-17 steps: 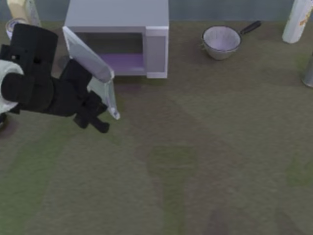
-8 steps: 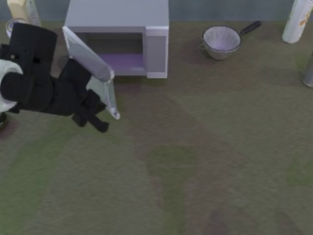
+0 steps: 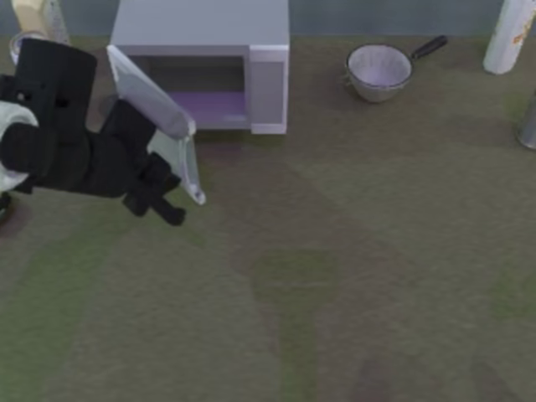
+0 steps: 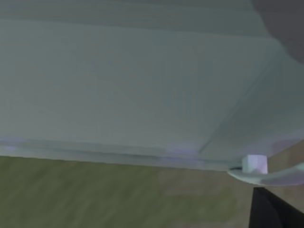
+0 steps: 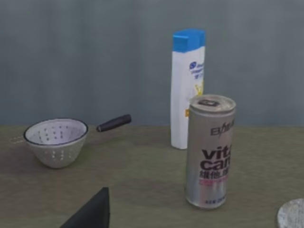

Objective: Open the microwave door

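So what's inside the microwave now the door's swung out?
Only a bare purple floor shows inside the microwave. The roof hides the back of the cavity, and the microwave door covers its left corner.

Silver-grey microwave (image 3: 201, 25) with purple interior, white colander (image 3: 379, 71), blue-capped white bottle (image 5: 186, 90), silver can (image 5: 209, 152)

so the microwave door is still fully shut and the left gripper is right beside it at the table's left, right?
Not quite. The microwave door is swung well open, not shut: the top view shows the purple interior of the microwave exposed. The rest holds: the left gripper is beside the door's outer edge at the table's left.
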Robot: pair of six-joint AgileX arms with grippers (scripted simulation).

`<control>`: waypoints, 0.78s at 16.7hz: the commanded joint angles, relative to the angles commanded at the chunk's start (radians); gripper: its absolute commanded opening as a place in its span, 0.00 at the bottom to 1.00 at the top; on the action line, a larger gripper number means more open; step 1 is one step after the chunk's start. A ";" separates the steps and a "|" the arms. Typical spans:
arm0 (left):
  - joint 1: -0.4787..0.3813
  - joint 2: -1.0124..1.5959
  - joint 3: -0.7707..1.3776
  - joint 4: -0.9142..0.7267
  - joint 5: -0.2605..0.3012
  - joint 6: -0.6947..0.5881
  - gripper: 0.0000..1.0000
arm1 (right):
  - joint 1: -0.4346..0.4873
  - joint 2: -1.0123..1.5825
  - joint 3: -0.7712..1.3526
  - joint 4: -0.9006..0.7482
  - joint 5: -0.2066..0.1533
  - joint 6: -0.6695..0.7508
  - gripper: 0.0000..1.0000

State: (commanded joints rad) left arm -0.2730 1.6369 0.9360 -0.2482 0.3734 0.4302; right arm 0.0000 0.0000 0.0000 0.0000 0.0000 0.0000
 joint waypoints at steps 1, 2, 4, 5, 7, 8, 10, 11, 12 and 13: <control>0.000 0.000 0.000 0.000 0.000 0.000 0.00 | 0.000 0.000 0.000 0.000 0.000 0.000 1.00; 0.000 0.000 0.000 0.000 0.000 0.000 0.00 | 0.000 0.000 0.000 0.000 0.000 0.000 1.00; 0.000 0.000 0.000 0.000 0.000 0.000 0.00 | 0.000 0.000 0.000 0.000 0.000 0.000 1.00; 0.000 0.000 0.000 0.000 0.000 0.000 0.00 | 0.000 0.000 0.000 0.000 0.000 0.000 1.00; -0.002 0.001 0.000 0.000 0.000 0.000 0.00 | 0.000 0.000 0.000 0.000 0.000 0.000 1.00; -0.001 0.001 0.000 -0.001 0.002 0.002 0.00 | 0.000 0.000 0.000 0.000 0.000 0.000 1.00; 0.005 -0.001 0.000 -0.006 0.009 0.014 0.00 | 0.000 0.000 0.000 0.000 0.000 0.000 1.00; 0.008 -0.002 0.001 -0.008 0.013 0.020 0.00 | 0.000 0.000 0.000 0.000 0.000 0.000 1.00; 0.012 -0.001 0.000 -0.011 0.018 0.026 0.00 | 0.000 0.000 0.000 0.000 0.000 0.000 1.00; 0.012 -0.001 0.000 -0.012 0.018 0.028 0.00 | 0.000 0.000 0.000 0.000 0.000 0.000 1.00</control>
State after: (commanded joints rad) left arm -0.2605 1.6356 0.9364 -0.2603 0.3917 0.4579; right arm 0.0000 0.0000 0.0000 0.0000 0.0000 0.0000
